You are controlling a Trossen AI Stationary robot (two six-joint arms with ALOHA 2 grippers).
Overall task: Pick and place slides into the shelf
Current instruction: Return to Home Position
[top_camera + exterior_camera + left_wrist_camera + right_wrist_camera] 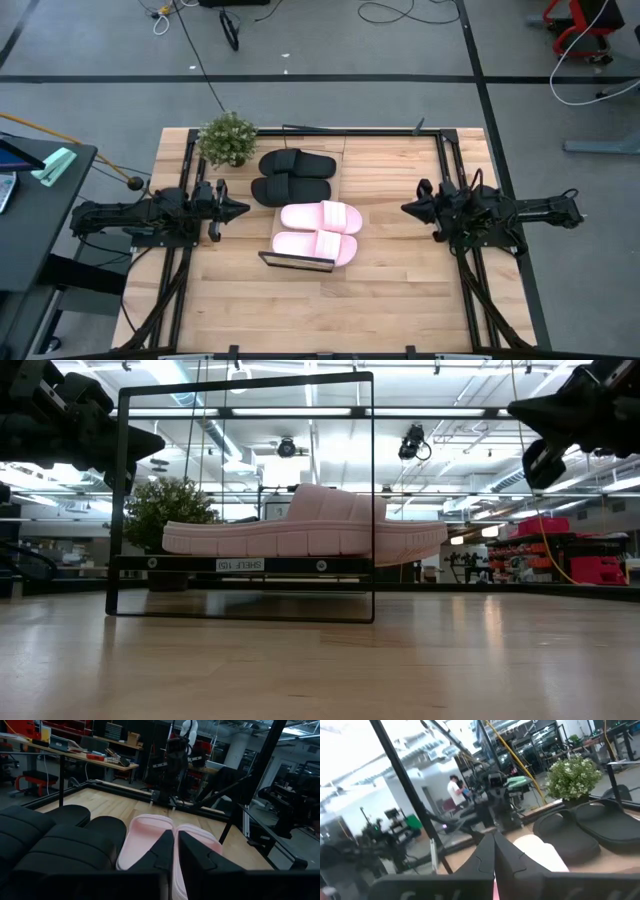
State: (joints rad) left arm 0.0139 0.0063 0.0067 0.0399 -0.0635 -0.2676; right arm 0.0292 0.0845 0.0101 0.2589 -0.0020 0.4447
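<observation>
All four slides lie side by side on the shelf (297,262), which runs along the 12-to-6 line in the middle of the table (400,300). The two black slides (290,190) are toward 12 and the two pink slides (322,216) toward 6. Each slide lies across the shelf, its long axis on the 9-to-3 line. In the low view the strap of the nearest pink slide (300,535) sits closer to the 3 o'clock end, so its toe probably points to 3; I cannot tell which way the black ones point. The left claw (240,208) hovers at 9 o'clock, just beside the black slides, fingers together and holding nothing. The right claw (407,208) is at 3 o'clock, farther from the shelf, also closed and empty. The main danger I see is overhang. The slides look longer than the shelf is wide, and the nearest pink one pokes out past the wire frame at its 3 o'clock end. A brush from an arm pulling away could tip or drag a slide off. The left claw is the likelier culprit, being so close to the black slides, and the plant (228,138) stands near it toward 12. A straight pull-back toward 9 should clear both.
</observation>
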